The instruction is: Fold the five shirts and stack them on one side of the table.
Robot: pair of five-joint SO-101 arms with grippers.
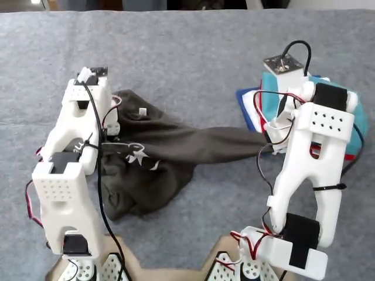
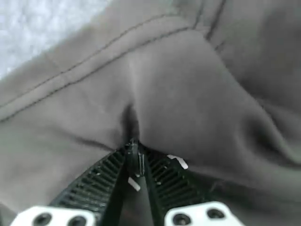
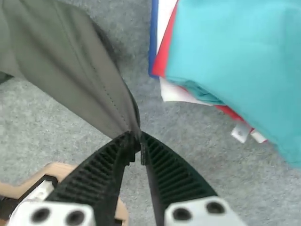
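A dark olive shirt [image 1: 158, 155] lies crumpled on the grey table, stretched out toward the right arm. My left gripper [image 2: 134, 149] is shut on a fold of the olive shirt [image 2: 188, 94] near its hem. My right gripper [image 3: 136, 141] is shut on a pulled-out corner of the olive shirt [image 3: 70, 70], held well above the table. In the high view the left arm [image 1: 73, 152] stands over the shirt's left part and the right arm [image 1: 310, 152] holds its stretched end near a pile of folded shirts [image 1: 357, 117].
The pile of folded shirts [image 3: 235, 61] has a teal one on top, with red, white and blue ones under it, at the table's right side. A wooden board edge [image 3: 28, 181] lies near the arm bases. Grey table cloth [image 1: 187, 52] stretches beyond the shirt.
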